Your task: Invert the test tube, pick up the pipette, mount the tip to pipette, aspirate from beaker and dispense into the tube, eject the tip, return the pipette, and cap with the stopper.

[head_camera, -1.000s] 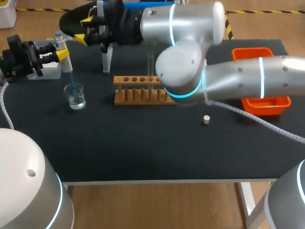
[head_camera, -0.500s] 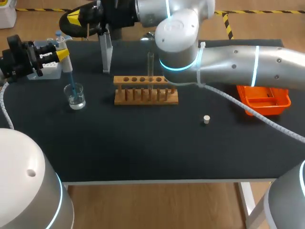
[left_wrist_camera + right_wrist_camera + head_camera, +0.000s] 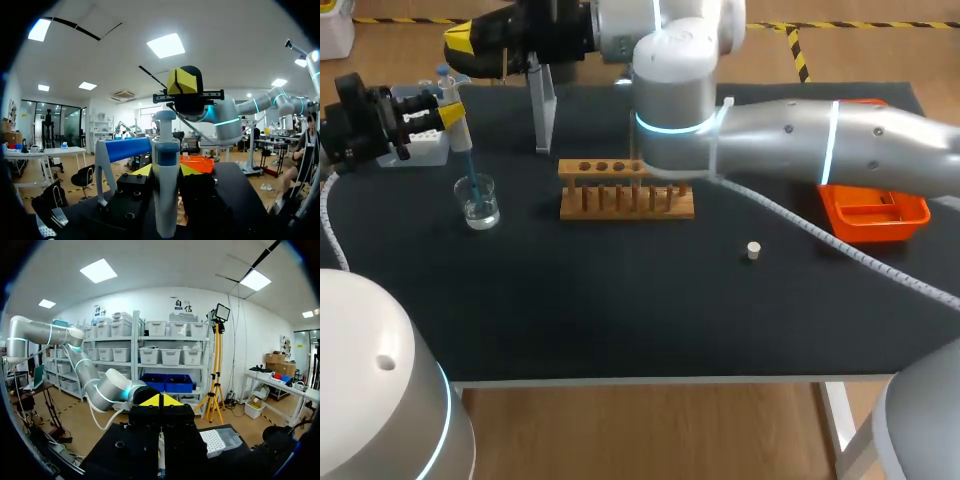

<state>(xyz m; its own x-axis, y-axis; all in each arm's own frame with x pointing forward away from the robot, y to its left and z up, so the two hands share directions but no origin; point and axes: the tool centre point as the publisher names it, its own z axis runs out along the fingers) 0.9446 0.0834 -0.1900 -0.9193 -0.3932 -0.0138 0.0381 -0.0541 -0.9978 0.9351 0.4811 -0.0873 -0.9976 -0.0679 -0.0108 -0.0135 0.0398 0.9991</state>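
My left gripper [image 3: 447,114] is shut on the white and blue pipette [image 3: 461,135] at the table's far left. The pipette's blue tip dips into the glass beaker [image 3: 480,205]. In the left wrist view the pipette [image 3: 165,190] stands upright between my fingers. My right gripper [image 3: 183,82] hangs just above its plunger. That right gripper [image 3: 470,47] reaches across the back of the table, its yellow tips [image 3: 161,400] pressed together with nothing between them. The wooden rack [image 3: 625,190] stands mid-table; my right arm hides the test tube. The small stopper [image 3: 753,250] lies right of the rack.
A white and blue pipette stand [image 3: 542,110] rises behind the rack. A white tip box [image 3: 420,145] sits under my left gripper. The orange tray [image 3: 875,212] lies at the right, partly under my right arm.
My right arm has swung back and to the left, now covering the test tube in the rack. Its gripper has shut. The left arm and pipette have kept still.
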